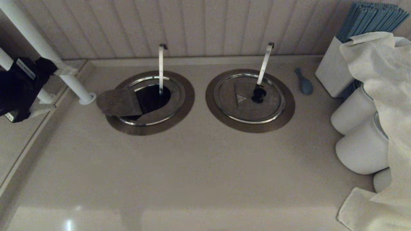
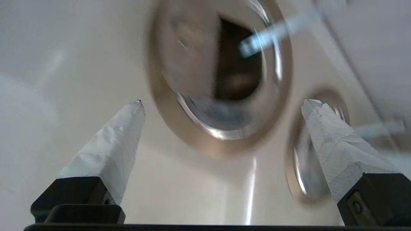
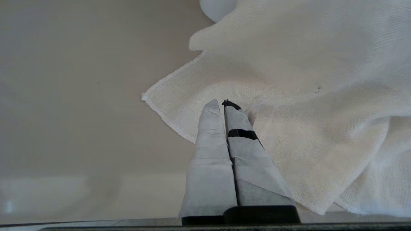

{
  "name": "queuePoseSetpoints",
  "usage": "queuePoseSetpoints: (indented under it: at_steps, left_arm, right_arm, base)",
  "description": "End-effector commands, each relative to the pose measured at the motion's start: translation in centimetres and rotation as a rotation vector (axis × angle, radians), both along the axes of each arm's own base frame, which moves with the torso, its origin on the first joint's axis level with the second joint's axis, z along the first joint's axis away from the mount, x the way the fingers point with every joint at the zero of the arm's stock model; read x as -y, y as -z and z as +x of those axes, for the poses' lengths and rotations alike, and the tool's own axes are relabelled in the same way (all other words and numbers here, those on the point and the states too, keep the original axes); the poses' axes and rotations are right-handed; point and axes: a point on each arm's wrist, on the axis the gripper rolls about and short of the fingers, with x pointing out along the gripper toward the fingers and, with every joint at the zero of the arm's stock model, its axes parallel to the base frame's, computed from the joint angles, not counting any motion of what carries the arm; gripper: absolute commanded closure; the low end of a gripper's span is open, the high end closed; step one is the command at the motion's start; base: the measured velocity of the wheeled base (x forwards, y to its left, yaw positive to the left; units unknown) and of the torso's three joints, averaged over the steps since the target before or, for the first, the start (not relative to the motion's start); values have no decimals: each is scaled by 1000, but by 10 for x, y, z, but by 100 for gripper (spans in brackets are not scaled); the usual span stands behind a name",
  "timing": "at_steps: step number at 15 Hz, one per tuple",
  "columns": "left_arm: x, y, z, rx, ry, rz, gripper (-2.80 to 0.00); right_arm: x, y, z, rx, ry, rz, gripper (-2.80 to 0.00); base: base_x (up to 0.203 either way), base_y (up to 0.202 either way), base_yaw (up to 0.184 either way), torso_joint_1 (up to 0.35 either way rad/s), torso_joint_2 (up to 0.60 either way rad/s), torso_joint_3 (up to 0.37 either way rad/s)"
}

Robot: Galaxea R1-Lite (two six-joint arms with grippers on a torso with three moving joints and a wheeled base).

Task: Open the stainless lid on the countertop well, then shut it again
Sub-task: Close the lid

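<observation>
Above the counter, your left gripper [image 2: 221, 102] is hanging with its fingers spread wide, gripping nothing. Below it the stainless lid [image 1: 119, 102] is standing folded open over the left side of the countertop well [image 1: 155, 98], ladle handle [image 1: 161, 69] rising from the dark opening. Your right gripper [image 3: 223, 103] is sitting pinched closed over the white cloth [image 3: 305, 106].

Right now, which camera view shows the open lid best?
The head view: the lid is sharp there, its half folded up over the well. The left wrist view shows it blurred beyond the open left gripper. The right wrist view misses it.
</observation>
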Motion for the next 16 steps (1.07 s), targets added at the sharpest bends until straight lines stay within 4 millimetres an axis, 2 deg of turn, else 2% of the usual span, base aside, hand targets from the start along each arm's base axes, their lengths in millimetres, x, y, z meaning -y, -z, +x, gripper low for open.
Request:
queuePoseSetpoints:
  at_steps: [1, 3, 6, 10, 16]
  left_arm:
    - [0, 19, -4, 2, -45, 2, -280]
    - [-1, 35, -1, -14, -63, 8, -280]
    - [-1, 50, 8, 66, -47, 49, -280]
    - [-3, 91, 47, -7, -45, 58, -280]
    - [-6, 118, 78, -65, -47, 48, -280]
  right_arm:
    - [0, 0, 0, -2, -1, 0, 0]
    - [0, 0, 0, -2, -1, 0, 0]
    - [0, 0, 0, -2, -1, 0, 0]
    - [0, 0, 0, -1, -1, 0, 0]
    - [0, 0, 0, -2, -1, 0, 0]
  base:
    - [0, 0, 0, 0, 0, 0]
    - [0, 0, 0, 0, 0, 0]
    - [0, 0, 0, 0, 0, 0]
    - [0, 0, 0, 0, 0, 0]
    - [0, 0, 0, 0, 0, 0]
